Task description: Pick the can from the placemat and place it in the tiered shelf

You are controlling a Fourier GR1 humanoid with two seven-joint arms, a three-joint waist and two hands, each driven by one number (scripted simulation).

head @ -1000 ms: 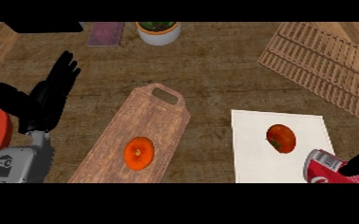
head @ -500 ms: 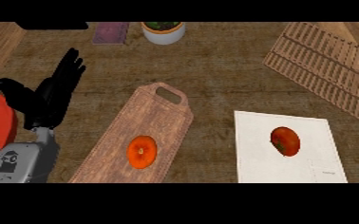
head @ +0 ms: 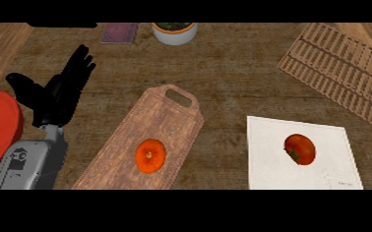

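Since a sec ago the right hand w/ the can has left view, so you can't tell its grip or where the can sits. Left hand (head: 58,94) rests open; tiered shelf (head: 330,71) lies far to its right. Approach shelf slowly, can upright.

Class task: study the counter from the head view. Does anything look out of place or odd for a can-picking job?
No. The white placemat holds only a red tomato; no can shows on it. Nothing looks spilled or damaged.
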